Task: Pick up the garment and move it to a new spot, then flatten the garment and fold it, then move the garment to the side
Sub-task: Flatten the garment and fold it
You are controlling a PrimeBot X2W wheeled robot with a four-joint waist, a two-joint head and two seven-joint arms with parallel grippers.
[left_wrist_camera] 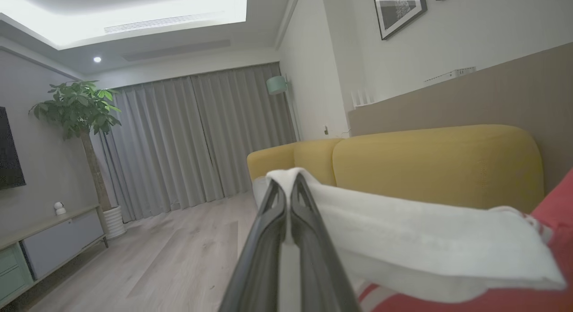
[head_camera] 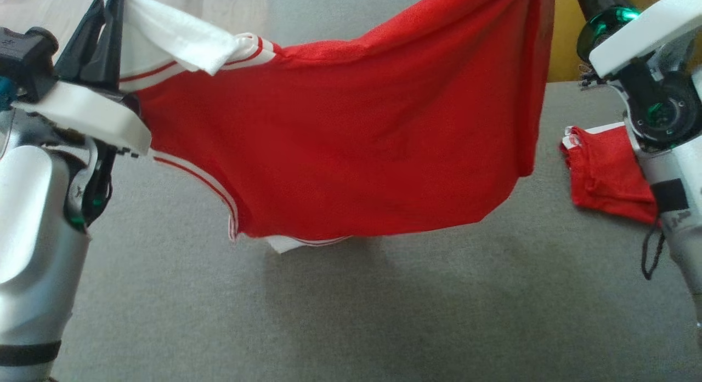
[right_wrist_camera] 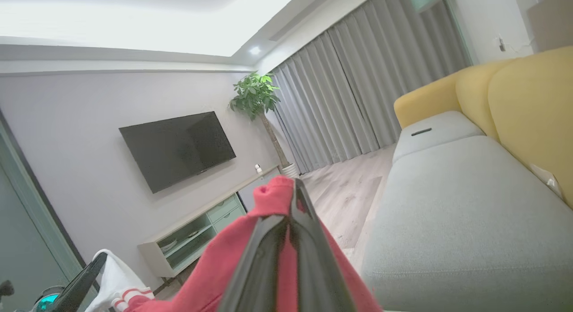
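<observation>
The garment (head_camera: pixel 340 152), a red top with white sleeve and striped trim, hangs stretched in the air above the grey sofa seat (head_camera: pixel 351 316). My left gripper (head_camera: pixel 109 4) at the upper left is shut on its white sleeve edge (left_wrist_camera: pixel 403 231); in the left wrist view the fingers (left_wrist_camera: pixel 268 222) pinch white cloth. My right gripper (right_wrist_camera: pixel 293 186) is shut on a bunched red corner of the garment (right_wrist_camera: pixel 268 200). In the head view the right arm (head_camera: pixel 630 36) reaches past the top right corner, where the garment's far edge runs out of frame. The lower hem hangs just above the seat.
A second red garment (head_camera: pixel 609 176) lies folded on the seat at the right, beside my right arm. The yellow sofa backrest (left_wrist_camera: pixel 438 164) runs behind. A small dark object (right_wrist_camera: pixel 421 132) lies on the far seat cushion. Beyond are a wooden floor (left_wrist_camera: pixel 179 249), TV (right_wrist_camera: pixel 179 148) and plant (left_wrist_camera: pixel 80 106).
</observation>
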